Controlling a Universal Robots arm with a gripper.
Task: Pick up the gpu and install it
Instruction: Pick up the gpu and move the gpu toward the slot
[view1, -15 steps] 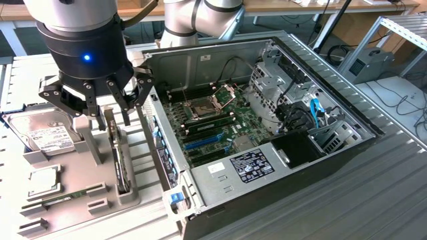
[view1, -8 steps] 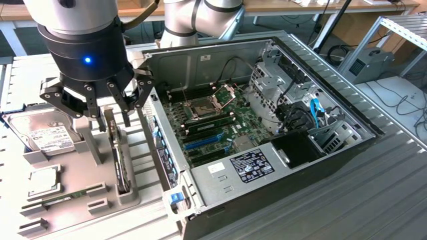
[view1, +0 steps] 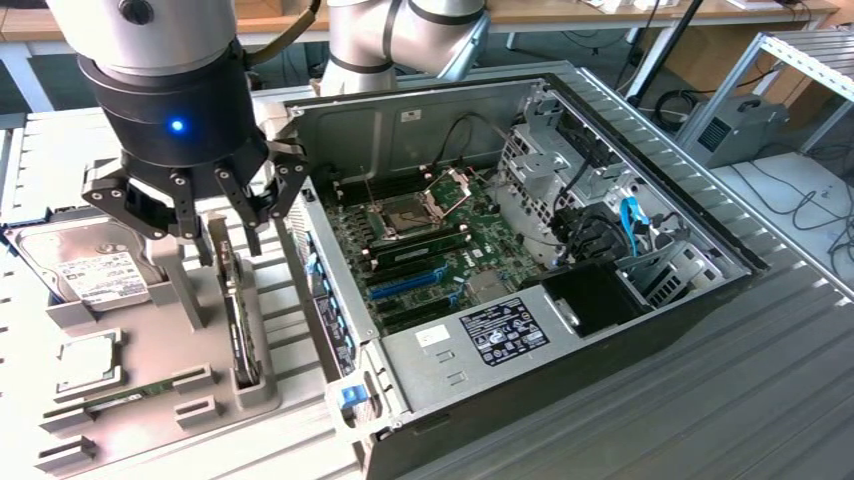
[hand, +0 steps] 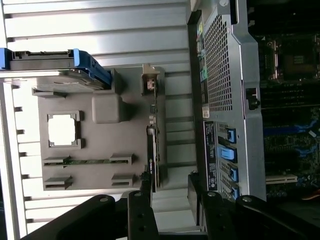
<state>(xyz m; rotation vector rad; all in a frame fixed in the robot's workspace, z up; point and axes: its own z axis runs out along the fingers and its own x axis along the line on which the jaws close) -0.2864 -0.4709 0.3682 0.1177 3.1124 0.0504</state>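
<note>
On a ribbed grey metal table (view1: 747, 400), the thin black gpu card (view1: 240, 320) stands edgewise in a grey tray (view1: 147, 350), beside the open computer case (view1: 400, 130). The black gripper (view1: 230, 245) hangs above it, jaws released. The wrist view adds the case's perforated rear panel (hand: 220, 65).

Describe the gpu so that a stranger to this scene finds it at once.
Beside the open computer case, on the exterior view's left, lies a grey holder. The gpu is the thin dark card standing on edge in its slot nearest the case, below the open gripper. The hard drive is silver with a white label, the memory stick narrow and green.
</note>
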